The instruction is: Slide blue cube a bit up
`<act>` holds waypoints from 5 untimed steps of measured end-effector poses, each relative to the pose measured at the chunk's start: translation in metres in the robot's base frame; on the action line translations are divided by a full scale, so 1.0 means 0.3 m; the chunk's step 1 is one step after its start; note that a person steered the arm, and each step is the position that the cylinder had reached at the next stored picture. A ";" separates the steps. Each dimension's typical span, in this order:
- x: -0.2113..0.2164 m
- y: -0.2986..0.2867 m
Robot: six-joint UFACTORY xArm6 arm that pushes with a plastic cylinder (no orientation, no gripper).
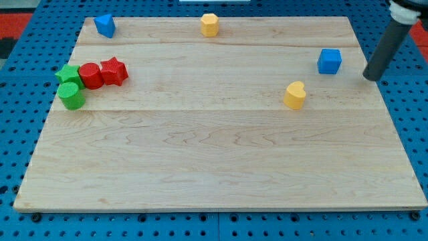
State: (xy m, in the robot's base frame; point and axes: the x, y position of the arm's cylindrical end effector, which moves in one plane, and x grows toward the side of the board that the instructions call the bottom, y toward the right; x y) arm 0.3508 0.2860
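Observation:
The blue cube [329, 61] sits near the right edge of the wooden board [221, 161], toward the view's top. My tip [371, 77] is to the right of the cube and slightly lower, a short gap away, not touching it. The dark rod slants up to the view's top right corner.
A yellow heart-shaped block [295, 95] lies below-left of the blue cube. A yellow hexagonal block [210, 25] and another blue block [105, 25] sit at the top. At the left cluster a red star [114, 71], red cylinder [91, 75], green star [67, 75] and green cylinder [71, 96].

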 end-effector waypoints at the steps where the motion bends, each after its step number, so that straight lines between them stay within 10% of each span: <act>1: -0.118 -0.124; 2: 0.101 -0.089; 5: -0.191 -0.434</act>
